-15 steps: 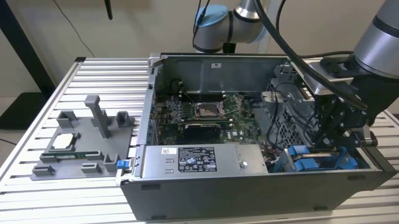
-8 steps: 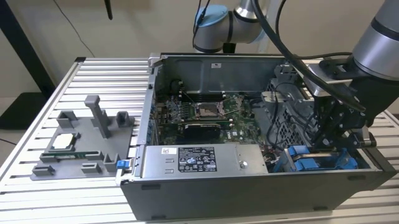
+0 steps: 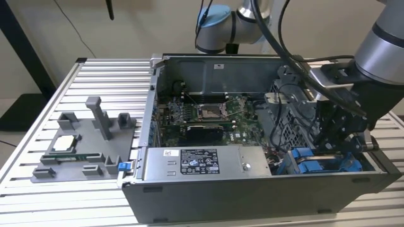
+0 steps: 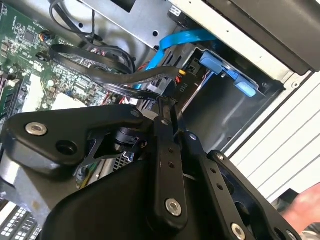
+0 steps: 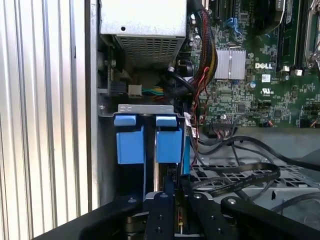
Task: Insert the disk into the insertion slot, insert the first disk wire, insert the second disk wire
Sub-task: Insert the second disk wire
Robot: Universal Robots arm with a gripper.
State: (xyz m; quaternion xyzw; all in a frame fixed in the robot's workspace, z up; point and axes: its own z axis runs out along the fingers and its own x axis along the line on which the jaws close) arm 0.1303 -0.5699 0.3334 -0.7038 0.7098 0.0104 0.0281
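The black gripper (image 4: 167, 112) hangs empty above the silver disk in its bright blue plastic carrier (image 5: 167, 142); that disk sits already slotted in the open grey computer case's (image 3: 252, 198) drive bay, beside the green motherboard (image 5: 260, 85).

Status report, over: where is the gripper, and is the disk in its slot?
Gripper down at the drive bay, jaws holding nothing. Blue carrier of the disk seated in the slot. Black cables loose beside the bay.

Even indoor light; case interior shadowed; mild glare on slatted table (image 3: 38, 156); close linkage soft-focused.
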